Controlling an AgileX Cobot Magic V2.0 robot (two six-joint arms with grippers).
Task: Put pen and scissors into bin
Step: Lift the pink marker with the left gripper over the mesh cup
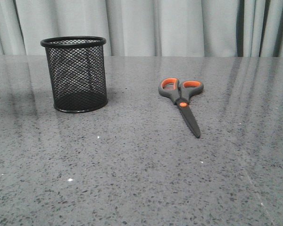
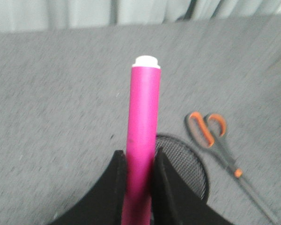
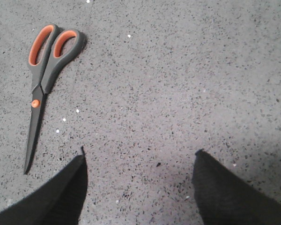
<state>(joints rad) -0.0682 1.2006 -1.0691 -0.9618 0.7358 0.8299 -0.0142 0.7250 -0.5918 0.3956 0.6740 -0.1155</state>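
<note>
Between the two black fingers (image 2: 171, 187) of the left gripper (image 2: 139, 187) stands the one pen (image 2: 143, 131), a thick magenta-pink marker clamped low on its barrel, its white end tip pointing away from the wrist. This pen shows only in the left wrist view, held in the air above the table; just behind it lies the rim of the one bin (image 2: 189, 161), a round black wire-mesh cup seen from above. The pen is not inside it.

From the front, the bin (image 1: 76, 74) stands upright toward the table's far left corner, and through its mesh wall nothing shows inside. One pair of scissors (image 1: 183, 101) lies flat and closed right of the bin and well apart from it, near the middle of the far edge: dark grey blades, orange-lined finger loops toward the far edge, tip toward the near edge.

The right gripper (image 3: 139, 187) hangs over bare grey speckled table (image 3: 178, 84) with its fingers (image 3: 220, 192) spread wide and nothing between them; the scissors (image 3: 46, 79) lie off to one side, untouched.

Pale curtains (image 1: 179, 26) hang behind the far edge.
</note>
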